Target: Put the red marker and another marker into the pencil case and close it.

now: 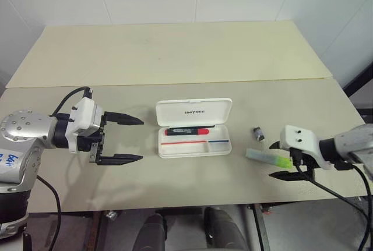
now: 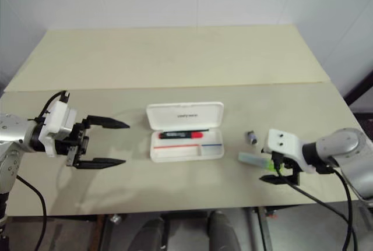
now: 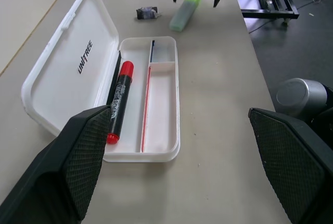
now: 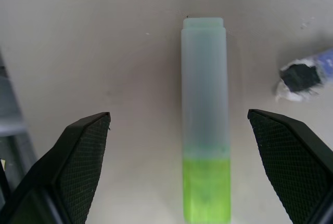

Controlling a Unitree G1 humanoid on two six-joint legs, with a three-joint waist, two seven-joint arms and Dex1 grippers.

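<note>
Already lying open near the front middle of the table [image 1: 175, 53], the pencil case [image 1: 194, 127] is resting with its lid folded back away from the robot and its tray facing up. The red marker [image 1: 187, 131] is lying inside the tray along the hinge side, its long axis running the length of the case, red cap pointing toward the robot's right.

Well to the right of the case, the highlighter [image 1: 268, 158] is lying flat on the table, long axis running left to right, its yellow-green cap pointing right, toward the right gripper [image 1: 287, 159]. That gripper is hanging directly over the cap end with its two fingers spread wide and holding nothing; in the right wrist view the highlighter [image 4: 205, 120] is lying centred between the fingers and running lengthwise along them, so the jaws would be closing across its narrow width. The right arm is clearly the nearer one.

The left gripper [image 1: 121, 140] is hovering just left of the case, fingers wide apart and empty, pointing at it. A small dark cap-like piece [image 1: 258, 133] is sitting just behind the highlighter, on its far side from the robot.
</note>
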